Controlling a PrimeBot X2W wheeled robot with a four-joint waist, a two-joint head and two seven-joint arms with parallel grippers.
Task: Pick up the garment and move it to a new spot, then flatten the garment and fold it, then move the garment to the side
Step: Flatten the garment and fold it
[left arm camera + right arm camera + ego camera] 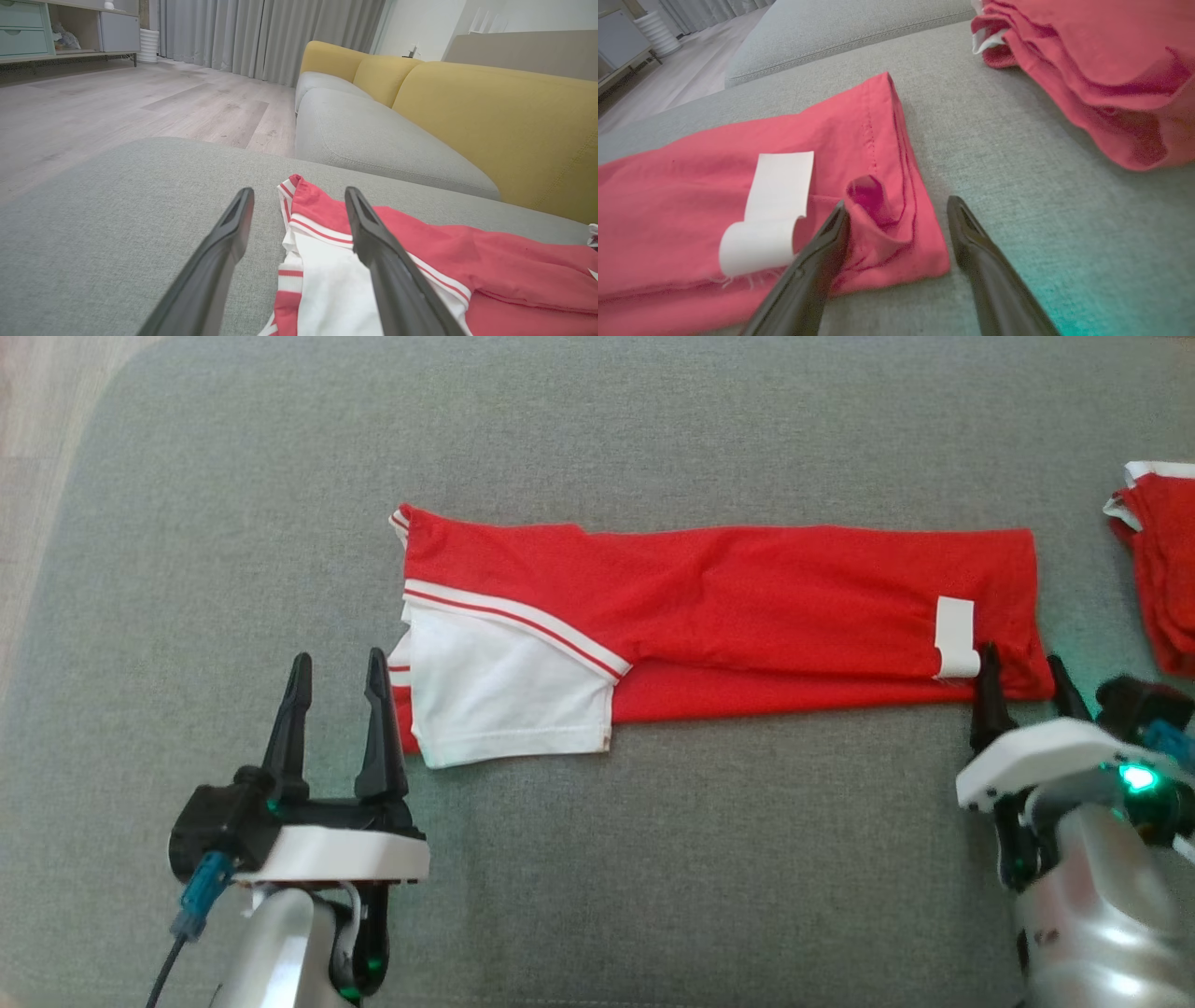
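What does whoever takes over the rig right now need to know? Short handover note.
Left pincer: open, holding nothing, at the sleeve end of the garment, one finger over the white sleeve.
Right pincer: open, straddling the near hem corner beside the white label; not closed on it.
Garment: flat on the grey cushion, folded lengthwise into a long strip. Another red garment lies at the right.
Done: flattened, first fold, judging by the lay.
Left: probably grip the hem end with the right pincer, fold across, move aside.

Garment (747, 588) on cushion (653, 429); second garment (1167, 551) rightward
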